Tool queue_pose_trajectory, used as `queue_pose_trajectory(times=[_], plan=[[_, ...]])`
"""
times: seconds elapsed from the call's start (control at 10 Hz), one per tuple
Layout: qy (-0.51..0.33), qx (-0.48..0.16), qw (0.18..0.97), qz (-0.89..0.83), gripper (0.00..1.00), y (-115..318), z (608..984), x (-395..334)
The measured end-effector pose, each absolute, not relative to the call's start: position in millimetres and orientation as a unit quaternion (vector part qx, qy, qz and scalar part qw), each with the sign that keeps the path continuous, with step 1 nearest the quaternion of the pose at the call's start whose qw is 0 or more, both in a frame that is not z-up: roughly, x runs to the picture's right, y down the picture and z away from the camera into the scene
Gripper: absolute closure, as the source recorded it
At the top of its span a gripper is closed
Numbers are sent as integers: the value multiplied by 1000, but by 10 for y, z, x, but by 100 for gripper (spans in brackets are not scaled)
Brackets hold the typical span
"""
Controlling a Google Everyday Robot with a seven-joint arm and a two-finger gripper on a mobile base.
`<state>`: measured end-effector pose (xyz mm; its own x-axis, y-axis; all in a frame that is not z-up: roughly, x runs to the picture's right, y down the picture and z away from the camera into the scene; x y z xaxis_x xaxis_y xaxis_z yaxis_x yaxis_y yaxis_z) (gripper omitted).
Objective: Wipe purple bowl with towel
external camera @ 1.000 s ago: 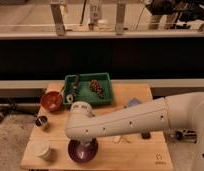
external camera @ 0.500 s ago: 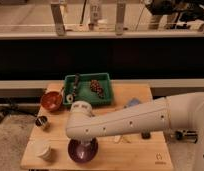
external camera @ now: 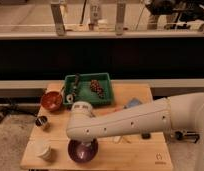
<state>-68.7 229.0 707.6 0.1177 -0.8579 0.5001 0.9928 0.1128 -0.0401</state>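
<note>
**Figure.** Single camera view of a wooden desk (external camera: pixel 145 156) during the wiping task. The purple bowl (external camera: pixel 74 153), round, shallow and glossy, sits at the near edge of the desk, left of its middle, and serves here as the landmark. The robot's white arm (external camera: pixel 135 122) reaches in from the right of the bowl and bends downward directly above it. The gripper (external camera: pixel 85 144) hangs at the end of that bend, over the bowl's centre and seemingly at or just inside its rim. The wrist housing hides its tip, so it cannot be told whether the shut gripper is pinching anything. No towel can be made out at it. Just left of the bowl stands a white paper cup (external camera: pixel 43 150). Behind and to the left is a small dark metal cup (external camera: pixel 42 121), and farther behind on that side the red-orange bowl (external camera: pixel 51 101). Straight behind the bowl, beyond the arm, lies a green tray (external camera: pixel 109 92) holding a dark red cluster (external camera: pixel 97 86). Behind and to the right a bluish flat item (external camera: pixel 132 104) shows past the arm; its nature is unclear. Judged relation for the coming move: the bowl lies straight below the gripper, so contact calls for descent, then sweeping within the rim. Being round, the bowl offers no long axis to align with.
</note>
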Motion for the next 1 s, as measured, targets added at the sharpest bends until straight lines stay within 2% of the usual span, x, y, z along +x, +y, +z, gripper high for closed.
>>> queue_pose_trajectory(times=[0.1,0.3,1.0], plan=[[-182,-188,723,-640,95,2293,7073,-687],[-193,-195,722,-636,100,2358,7182,-675],[-231,-211,712,-629,100,2637,7613,-708]])
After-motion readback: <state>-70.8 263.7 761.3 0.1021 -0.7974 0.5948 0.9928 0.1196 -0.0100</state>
